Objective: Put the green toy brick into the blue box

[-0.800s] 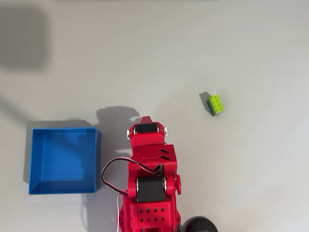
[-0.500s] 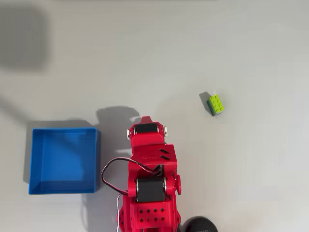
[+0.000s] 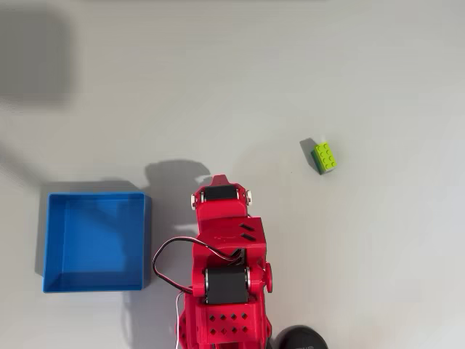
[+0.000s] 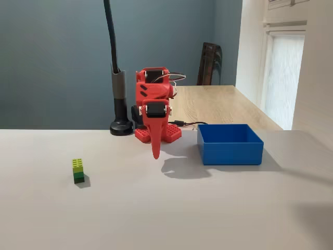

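White table (image 3: 378, 276) has the green toy brick (image 3: 325, 157) far from the blue box (image 3: 96, 241), and the red gripper (image 4: 155, 152) hangs pinched together with nothing in it.

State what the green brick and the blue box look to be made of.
The green toy brick looks like moulded plastic: uniform lime colour, crisp round studs, a darker green layer beneath in the fixed view. The blue box appears to be plastic too: even bright blue, thin straight walls, smooth matte surface.
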You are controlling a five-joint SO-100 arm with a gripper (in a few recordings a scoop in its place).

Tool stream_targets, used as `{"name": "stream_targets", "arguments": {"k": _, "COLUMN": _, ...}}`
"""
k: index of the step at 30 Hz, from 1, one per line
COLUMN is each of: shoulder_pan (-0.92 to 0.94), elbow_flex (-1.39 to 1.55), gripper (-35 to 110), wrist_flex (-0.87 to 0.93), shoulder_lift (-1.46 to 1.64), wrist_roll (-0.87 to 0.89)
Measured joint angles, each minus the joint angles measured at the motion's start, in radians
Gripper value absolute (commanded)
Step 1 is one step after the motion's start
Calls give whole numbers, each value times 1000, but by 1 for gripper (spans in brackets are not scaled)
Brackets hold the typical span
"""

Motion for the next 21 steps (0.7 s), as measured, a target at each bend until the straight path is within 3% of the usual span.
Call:
{"name": "stream_targets", "arguments": {"k": 13, "shoulder_pan": 0, "elbow_flex": 0, "gripper": 0, "wrist_flex": 0, "shoulder_lift": -12, "wrist_roll": 0}}
{"name": "stream_targets", "arguments": {"k": 21, "shoulder_pan": -8, "elbow_flex": -158, "gripper": 0, "wrist_flex": 0, "shoulder_lift": -32, "wrist_roll": 44}}
